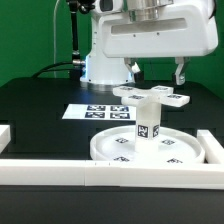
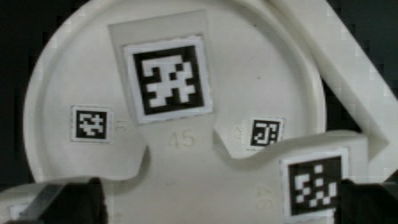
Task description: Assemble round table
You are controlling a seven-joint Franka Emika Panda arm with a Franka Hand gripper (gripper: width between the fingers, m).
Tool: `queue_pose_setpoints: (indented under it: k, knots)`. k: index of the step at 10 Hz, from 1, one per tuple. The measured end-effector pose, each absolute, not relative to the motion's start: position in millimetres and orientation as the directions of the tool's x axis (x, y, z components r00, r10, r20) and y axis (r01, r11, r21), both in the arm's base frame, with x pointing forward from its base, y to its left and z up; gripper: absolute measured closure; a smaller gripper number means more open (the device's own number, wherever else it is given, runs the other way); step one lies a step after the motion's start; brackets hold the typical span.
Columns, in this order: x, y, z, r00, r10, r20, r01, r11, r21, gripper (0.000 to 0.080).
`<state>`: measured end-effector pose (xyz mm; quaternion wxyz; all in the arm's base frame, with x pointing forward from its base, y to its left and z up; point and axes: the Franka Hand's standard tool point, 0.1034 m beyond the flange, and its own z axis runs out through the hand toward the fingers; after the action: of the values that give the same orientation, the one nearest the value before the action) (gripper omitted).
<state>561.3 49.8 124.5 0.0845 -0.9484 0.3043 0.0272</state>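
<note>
Black table (image 1: 40, 110) (green backdrop behind) bears rimmed disc (image 1: 105, 148).

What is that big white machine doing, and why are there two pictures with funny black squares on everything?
The white machine is a robot arm. It is building a little round table from plastic pieces.

One picture is taken from off to the side and shows the whole scene. On the black table lies the round tabletop, a big white disc. A short leg stands on its middle, and the cross-shaped foot sits over the leg. Behind lies the flat marker board.

The other picture comes from a camera on the robot's wrist, so the white pieces look huge and close. The gripper is open and isn't holding anything.

The black squares are tags stuck on the pieces.
</note>
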Motion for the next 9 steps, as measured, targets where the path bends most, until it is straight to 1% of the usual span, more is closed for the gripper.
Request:
queue_pose_setpoints:
  k: [3, 5, 6, 8, 9]
  knots:
    - [561.1, 49.0, 123.5, 0.922, -0.381, -0.069, -0.387, -0.908, -0.162, 0.0150]
    - [561.2, 48.3, 123.3, 0.974, -0.225, -0.040, -0.228, -0.959, -0.166, 0.0150]
    - [562.6, 46.9, 123.2, 1.000, -0.023, 0.004, -0.022, -0.989, -0.146, 0.0150]
    - [564.6, 46.8, 124.5, 0.969, 0.245, 0.041, 0.248, -0.962, -0.116, 0.0150]
    - [565.5, 45.9, 125.2, 0.938, 0.342, 0.054, 0.346, -0.932, -0.108, 0.0150]
